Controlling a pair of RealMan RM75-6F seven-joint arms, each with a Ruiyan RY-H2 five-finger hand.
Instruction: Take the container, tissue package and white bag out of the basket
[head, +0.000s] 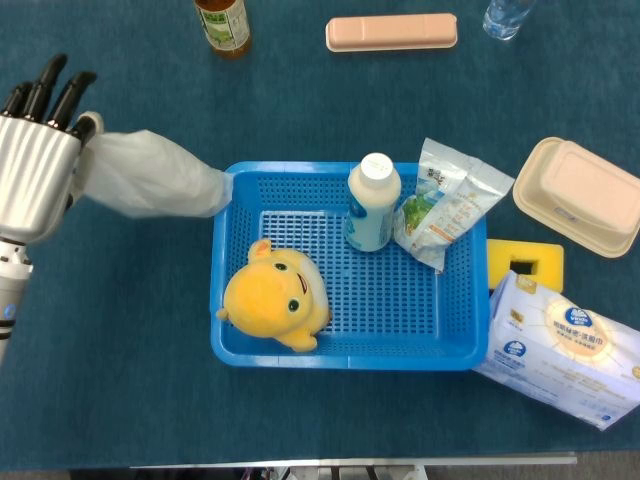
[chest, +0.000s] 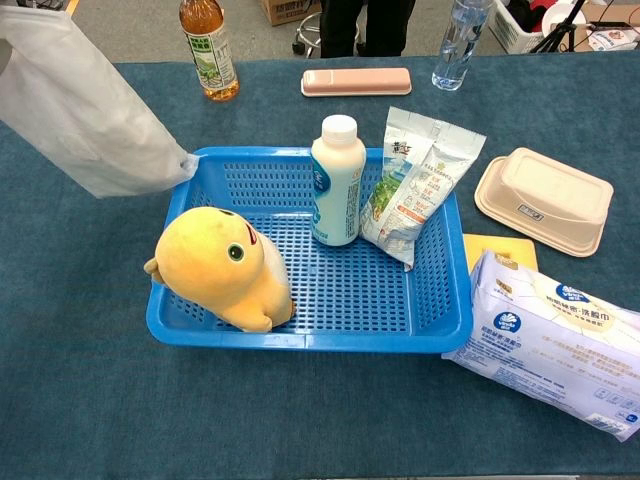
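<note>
My left hand (head: 35, 170) is at the far left of the head view and holds one end of the white bag (head: 150, 178) (chest: 85, 115) in the air. The bag's free end hangs over the left rim of the blue basket (head: 230, 350) (chest: 300, 340). The beige lidded container (head: 580, 195) (chest: 545, 200) lies on the table to the right of the basket. At the front right the tissue package (head: 565, 350) (chest: 550, 340) lies outside the basket too. My right hand is in neither view.
In the basket are a yellow plush toy (head: 275, 300), a white bottle (head: 373, 203) and a snack packet (head: 445, 205). A yellow block (head: 525, 262) lies right of the basket. At the back stand a tea bottle (head: 222, 25), a pink case (head: 391, 32) and a water bottle (head: 505, 15).
</note>
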